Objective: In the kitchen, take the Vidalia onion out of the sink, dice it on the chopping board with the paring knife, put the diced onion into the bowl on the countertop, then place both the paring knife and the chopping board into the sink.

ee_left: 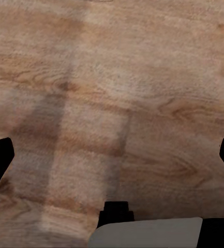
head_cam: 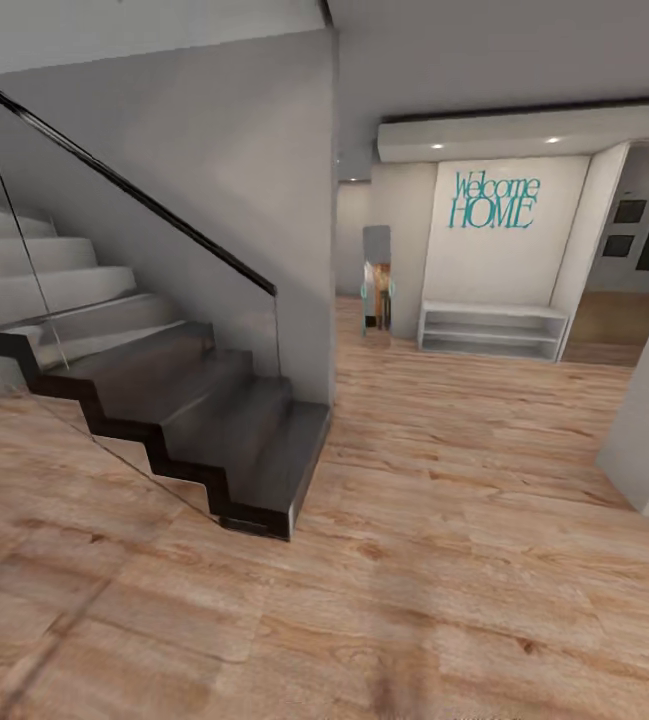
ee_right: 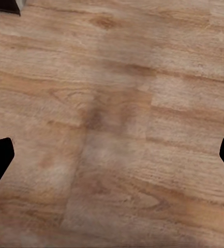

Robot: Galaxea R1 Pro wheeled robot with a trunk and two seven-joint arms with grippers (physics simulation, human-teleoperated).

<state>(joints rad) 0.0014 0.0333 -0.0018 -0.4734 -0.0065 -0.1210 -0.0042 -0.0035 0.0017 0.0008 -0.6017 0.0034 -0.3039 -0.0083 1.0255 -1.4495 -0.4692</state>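
Both grippers, left gripper [ee_left: 112, 155] and right gripper [ee_right: 112, 155], hang spread wide and empty over the light wood plank floor [head_cam: 434, 560], a carrying posture for travel. Beyond stand the dark-stepped staircase with glass balustrade [head_cam: 214, 420] and the white low shelf unit [head_cam: 492, 330]. Kitchen, onion and sink lie outside these views, so the robot is judged in transit.

one staircase, one sign, one shelf

the head view shows one staircase [head_cam: 164, 390] with about seven steps in sight, one glass side panel [head_cam: 144, 300] under one dark handrail [head_cam: 114, 175], one teal wall sign [head_cam: 494, 200] of two words, one low white shelf unit [head_cam: 492, 330] with two open levels, one tall narrow mirror [head_cam: 376, 285], three dark wall frames [head_cam: 629, 212], and three lit ceiling spots [head_cam: 554, 140].
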